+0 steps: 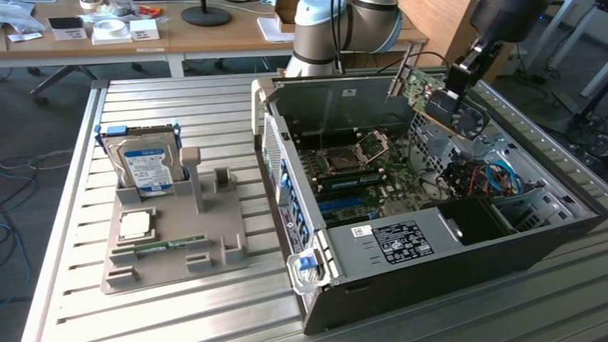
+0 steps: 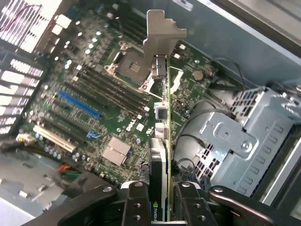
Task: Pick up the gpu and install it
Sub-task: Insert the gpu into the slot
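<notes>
Bordering slatted metal table (image 1: pixel 171 313): cluttered wooden desk (image 1: pixel 228 39)

Slatted bench in a cluttered workshop
A ribbed metal table (image 1: pixel 171 313) stands on a dark grey floor (image 1: pixel 38 128), where loose cables (image 1: pixel 21 165) trail at the exterior view's left. Behind it, a wooden desk (image 1: pixel 209 39) carries small white boxes (image 1: pixel 112 30) and a round black stand base (image 1: pixel 206 14).

My arm (image 1: pixel 328 28) stands upright at its base, and my wrist (image 1: pixel 508 18) hangs high at the exterior view's right. My gripper (image 1: pixel 462 75) slants downward, its fingers (image 2: pixel 137 205) clamped on the edge of the graphics card (image 2: pixel 162 141), which I hold aloft.
</notes>
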You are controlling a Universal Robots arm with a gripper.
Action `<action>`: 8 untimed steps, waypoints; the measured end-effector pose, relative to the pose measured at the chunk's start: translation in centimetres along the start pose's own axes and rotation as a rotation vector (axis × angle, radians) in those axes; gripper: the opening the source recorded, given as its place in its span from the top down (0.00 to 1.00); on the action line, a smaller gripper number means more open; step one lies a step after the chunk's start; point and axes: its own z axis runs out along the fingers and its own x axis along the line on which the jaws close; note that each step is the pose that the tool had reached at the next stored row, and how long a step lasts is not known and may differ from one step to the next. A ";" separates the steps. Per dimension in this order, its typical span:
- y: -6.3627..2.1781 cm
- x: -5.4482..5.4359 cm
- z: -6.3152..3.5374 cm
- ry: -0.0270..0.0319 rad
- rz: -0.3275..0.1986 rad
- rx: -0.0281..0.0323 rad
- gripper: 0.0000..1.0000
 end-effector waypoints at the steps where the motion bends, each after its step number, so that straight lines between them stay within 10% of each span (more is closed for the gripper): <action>1: 0.00 0.0 0.01 0.0010 -0.018 -0.0002 0.73; 8: 0.00 0.0 0.09 0.0079 -0.145 -0.0019 0.73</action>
